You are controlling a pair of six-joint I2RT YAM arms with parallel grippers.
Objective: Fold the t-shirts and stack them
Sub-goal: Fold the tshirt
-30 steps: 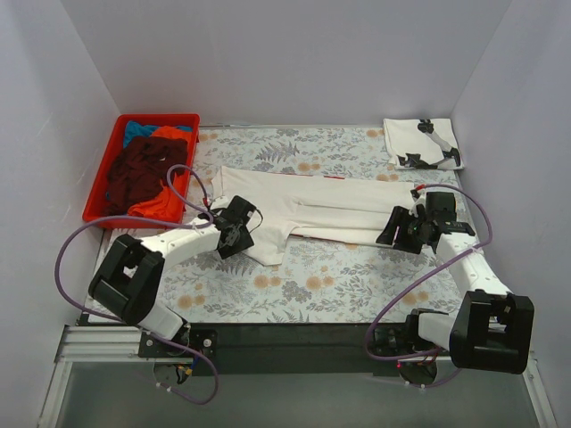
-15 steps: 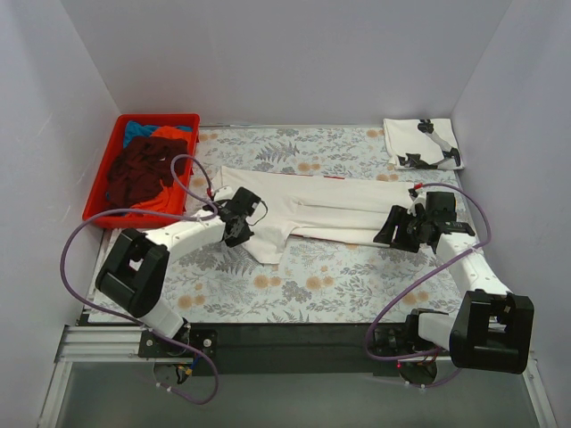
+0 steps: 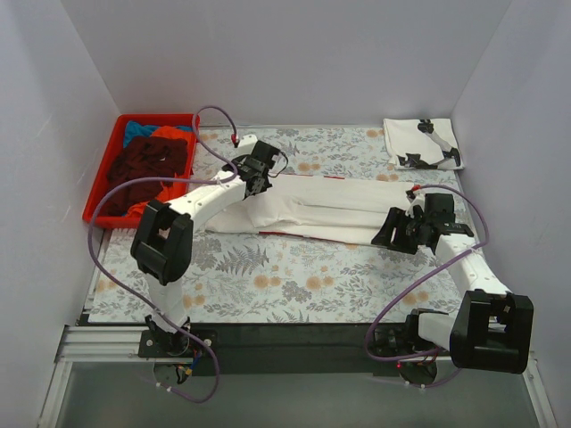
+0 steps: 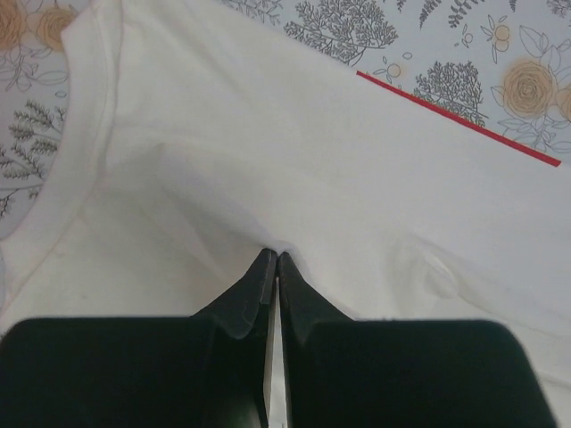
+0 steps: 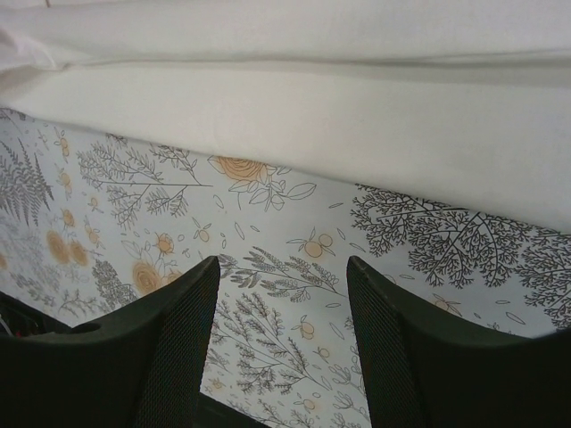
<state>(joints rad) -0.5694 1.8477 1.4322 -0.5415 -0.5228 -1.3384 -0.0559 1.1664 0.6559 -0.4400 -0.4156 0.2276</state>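
Note:
A white t-shirt [image 3: 330, 207] lies lengthwise across the middle of the floral table, folded into a long strip, with a thin red edge [image 4: 455, 120] showing along its far side. My left gripper [image 3: 256, 178] is over its left end, shut on a pinch of the white cloth [image 4: 268, 134] at its fingertips [image 4: 277, 257]. My right gripper [image 3: 385, 234] hovers open at the near right edge of the shirt [image 5: 357, 98], its gap [image 5: 281, 263] holding only bare table. A second white t-shirt with black print [image 3: 422, 143] lies folded at the back right.
A red crate [image 3: 101, 192] at the back left holds maroon [image 3: 143, 165], orange [image 3: 165, 198] and blue [image 3: 138, 130] t-shirts in a heap. White walls close in the table on three sides. Purple cables loop from both arms.
My left gripper shut on the shirt's near left flap and carried it away from me and to the right, laying it over the body. The right arm stayed almost still.

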